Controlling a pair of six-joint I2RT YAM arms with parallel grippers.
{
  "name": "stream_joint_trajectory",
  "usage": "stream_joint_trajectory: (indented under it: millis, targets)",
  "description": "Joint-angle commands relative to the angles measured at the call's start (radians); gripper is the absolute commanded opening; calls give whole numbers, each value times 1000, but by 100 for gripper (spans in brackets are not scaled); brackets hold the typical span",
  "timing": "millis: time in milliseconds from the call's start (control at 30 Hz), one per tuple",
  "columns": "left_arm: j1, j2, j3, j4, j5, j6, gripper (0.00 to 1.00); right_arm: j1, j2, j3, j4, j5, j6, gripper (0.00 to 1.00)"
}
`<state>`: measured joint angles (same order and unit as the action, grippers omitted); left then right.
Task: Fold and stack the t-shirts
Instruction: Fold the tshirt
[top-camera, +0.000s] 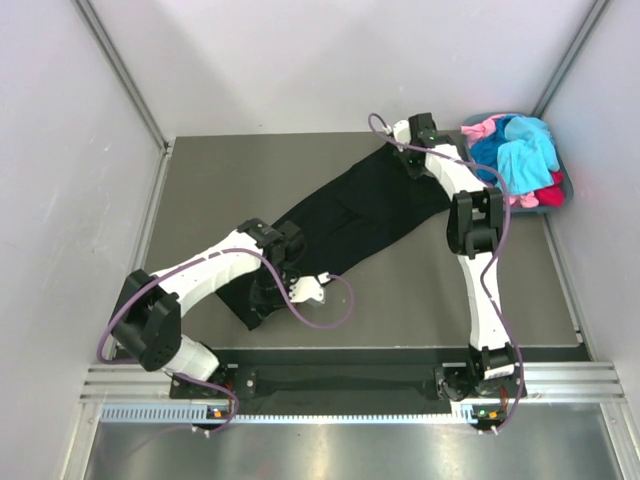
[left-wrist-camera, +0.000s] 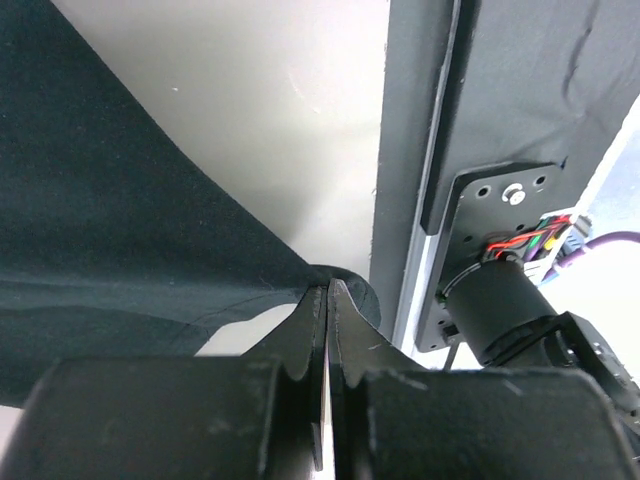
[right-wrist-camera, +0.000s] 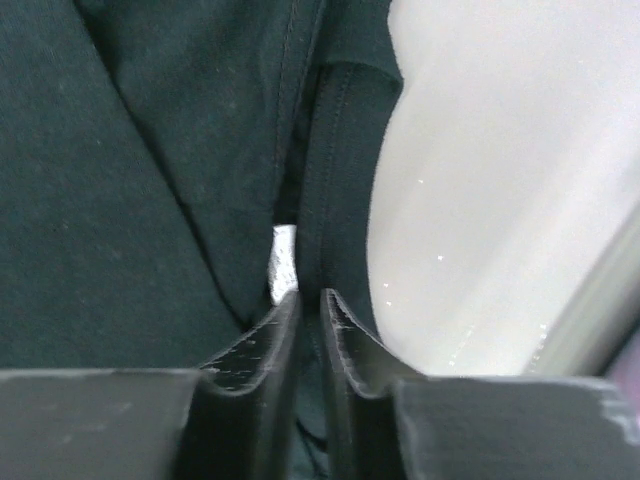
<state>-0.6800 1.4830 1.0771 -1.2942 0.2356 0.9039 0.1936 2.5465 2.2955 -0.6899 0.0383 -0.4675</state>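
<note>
1. A black shirt (top-camera: 350, 215) lies on the table (top-camera: 420, 290) in a long band. It runs on a slant from the near left to the far right.
2. The left gripper (top-camera: 268, 292) is at the band's near-left end, low over the cloth.
3. In the left wrist view, its fingers (left-wrist-camera: 310, 320) are pressed together. They pinch a small peak of the shirt's edge, which rises off the table to meet the tips.
4. The right gripper (top-camera: 398, 152) is at the far-right end of the band, close to the back edge of the table.
5. In the right wrist view, its fingers (right-wrist-camera: 345, 330) stand almost together, with only a thin gap between them. A stitched hem of the shirt runs down into that gap, and the jaws are closing on the cloth.
6. Between the two grippers the shirt lies mostly flat, with a few soft creases.
7. A blue bin (top-camera: 568, 186) sits at the far-right corner, just beside the right arm. It holds a heap of blue, pink and red clothes (top-camera: 520, 150).
</note>
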Motion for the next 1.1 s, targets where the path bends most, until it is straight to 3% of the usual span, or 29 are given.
stream_joint_trajectory:
  millis: [0,67,367,500,767,1067]
  targets:
    - [-13,-41,0,-50,56,-29,0,18,52,60,-10,-35,17,7]
    - [-23,-41,-6,-24,71,-52,0,24,73,87,30,-35,14,0]
    - [-148,62,-13,194,263,-178,0,112,208,278,272,50,-91,0]
    - [-199,123,1,301,362,-258,0,142,163,149,507,57,-149,0]
    - [-269,316,204,472,424,-427,0,173,233,212,803,14,-148,0]
    - [-289,419,372,461,499,-504,0,188,316,266,1042,-32,-212,0]
